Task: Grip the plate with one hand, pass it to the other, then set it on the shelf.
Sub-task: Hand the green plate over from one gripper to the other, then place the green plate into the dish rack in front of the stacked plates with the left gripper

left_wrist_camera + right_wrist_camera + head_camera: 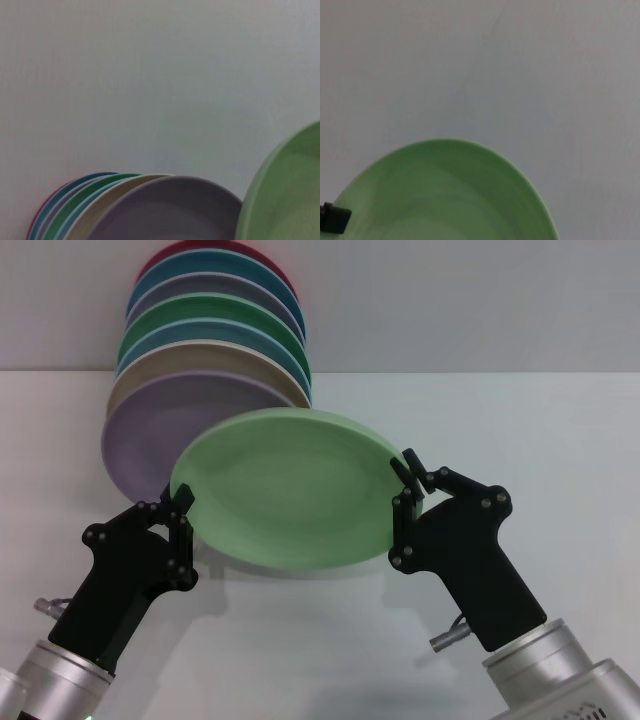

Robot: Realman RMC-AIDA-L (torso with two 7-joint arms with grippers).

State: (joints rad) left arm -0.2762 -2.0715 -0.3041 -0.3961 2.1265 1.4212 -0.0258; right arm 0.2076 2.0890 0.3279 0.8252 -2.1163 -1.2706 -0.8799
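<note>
The pale mint-green plate (285,490) hangs tilted above the white table, held between both grippers. My left gripper (183,502) is closed on its left rim. My right gripper (405,475) is closed on its right rim. The plate also shows in the left wrist view (290,200) and the right wrist view (450,195), where a black fingertip (332,218) of the left gripper sits on its far rim. The wire shelf is hidden by the held plate and the plates standing in it.
A row of upright plates (215,330) stands at the back left: a lilac-purple one (150,430) in front, then beige, blue, darker green and others. The lilac plate also shows in the left wrist view (170,210). White table (560,460) spreads to the right.
</note>
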